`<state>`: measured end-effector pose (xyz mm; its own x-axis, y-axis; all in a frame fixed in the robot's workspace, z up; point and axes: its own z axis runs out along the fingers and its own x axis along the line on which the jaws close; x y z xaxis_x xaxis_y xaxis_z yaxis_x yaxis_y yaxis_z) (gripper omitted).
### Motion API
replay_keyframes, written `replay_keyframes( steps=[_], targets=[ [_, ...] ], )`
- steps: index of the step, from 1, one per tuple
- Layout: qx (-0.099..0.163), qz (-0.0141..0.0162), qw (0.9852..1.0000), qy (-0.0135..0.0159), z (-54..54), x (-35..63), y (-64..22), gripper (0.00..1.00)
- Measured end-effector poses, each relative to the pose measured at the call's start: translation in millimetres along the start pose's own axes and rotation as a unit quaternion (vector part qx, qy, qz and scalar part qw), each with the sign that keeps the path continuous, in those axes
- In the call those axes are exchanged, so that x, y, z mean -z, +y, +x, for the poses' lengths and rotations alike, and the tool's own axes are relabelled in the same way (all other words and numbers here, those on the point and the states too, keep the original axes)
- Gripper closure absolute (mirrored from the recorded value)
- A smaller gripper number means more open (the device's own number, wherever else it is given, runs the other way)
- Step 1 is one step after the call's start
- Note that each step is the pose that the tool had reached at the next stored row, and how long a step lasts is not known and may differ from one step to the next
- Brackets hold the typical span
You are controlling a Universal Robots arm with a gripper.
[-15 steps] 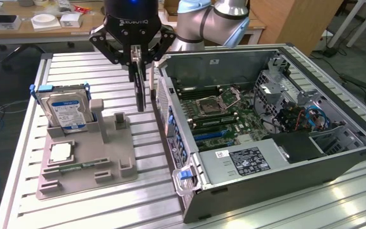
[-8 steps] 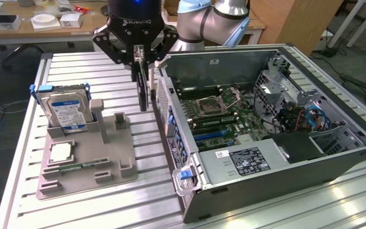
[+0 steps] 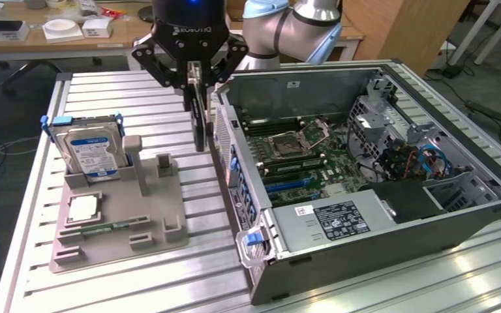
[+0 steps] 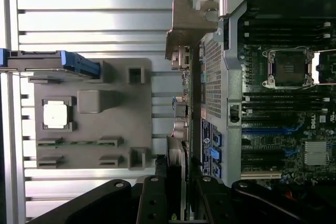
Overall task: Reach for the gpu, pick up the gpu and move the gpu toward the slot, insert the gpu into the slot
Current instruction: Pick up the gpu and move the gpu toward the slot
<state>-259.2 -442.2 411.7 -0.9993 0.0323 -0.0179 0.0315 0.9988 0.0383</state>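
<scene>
One gpu (image 3: 200, 120) hangs upright from the pincer (image 3: 196, 85), whose two black fingers (image 3: 220, 65) pinch its top edge from either side. The card hangs straight down below the fingertips, seen edge-on as a thin dark plate. In the wrist view the gpu (image 4: 187, 108) runs away from the pincer (image 4: 181, 195), with its silvery bracket (image 4: 184, 24) at the far end.

The card is above the slatted metal table (image 3: 146, 287), in the gap between the grey fixture (image 3: 146, 222) and the open computer case (image 3: 364, 215). It is just beside the case's perforated outer wall and outside the case. The fixture is to the exterior view's left. It carries a blue-labelled hard drive (image 3: 89, 147) standing on edge, a square processor chip (image 3: 85, 208) and a small green memory stick (image 3: 102, 229).

The slot (image 3: 287, 184) is a blue strip on the green motherboard (image 3: 312, 156) inside the case. It is well apart from the card, to the exterior view's right and lower.
</scene>
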Motion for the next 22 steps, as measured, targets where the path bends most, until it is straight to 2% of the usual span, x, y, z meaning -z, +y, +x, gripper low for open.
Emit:
replay_keyframes(
  steps=[22],
  targets=[
    [0.0,0.0,1.0,0.0,-16.2,-0.3,0.5,0.74]
  ],
)
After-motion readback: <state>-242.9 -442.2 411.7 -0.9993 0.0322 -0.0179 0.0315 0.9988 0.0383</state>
